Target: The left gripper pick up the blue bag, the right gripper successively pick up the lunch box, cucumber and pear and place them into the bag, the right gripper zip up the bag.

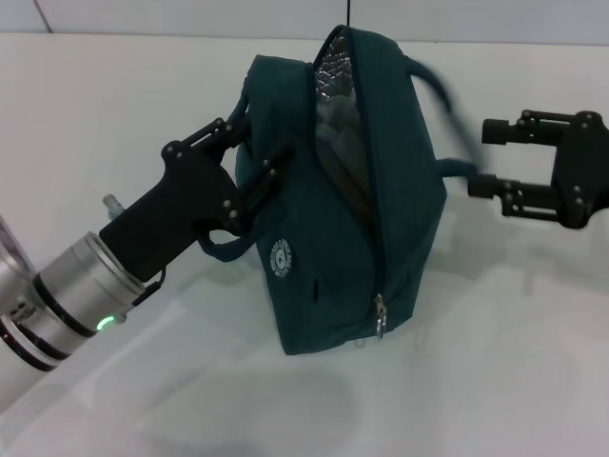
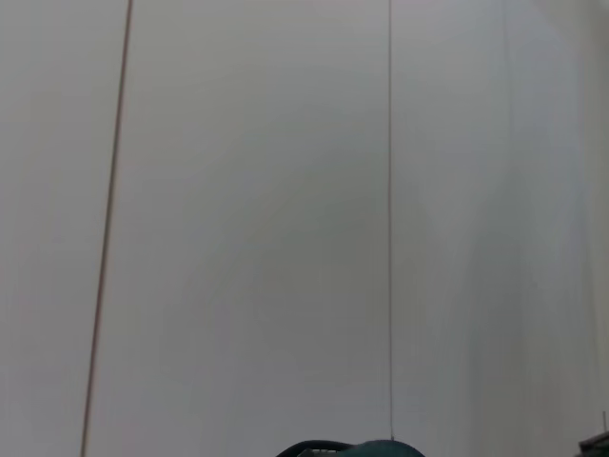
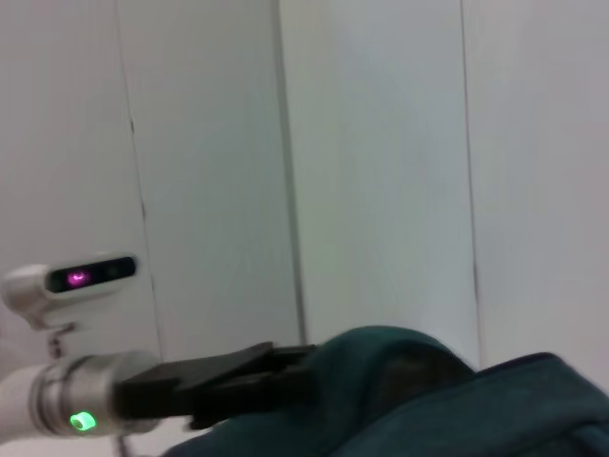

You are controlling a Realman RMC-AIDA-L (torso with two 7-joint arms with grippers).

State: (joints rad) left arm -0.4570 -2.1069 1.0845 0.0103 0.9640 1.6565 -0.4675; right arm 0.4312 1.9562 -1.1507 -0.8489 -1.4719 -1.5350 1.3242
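White tabletop carries everything. Nearest, the left gripper is against the blue bag (handle side), tilting it. Its zip runs away from the camera, partly undone. Farther right, the right gripper hangs empty, fingers parted. Any contents are hidden.

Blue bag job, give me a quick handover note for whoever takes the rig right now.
Left gripper: against the blue bag at its handle side, holding it up on the table.
Right gripper: open, empty, beside the bag's far handle.
Bag: zip partly open at the top, foil lining showing, zip pull low.
Lunch box, cucumber, pear: not in view.
Left: finish zipping.
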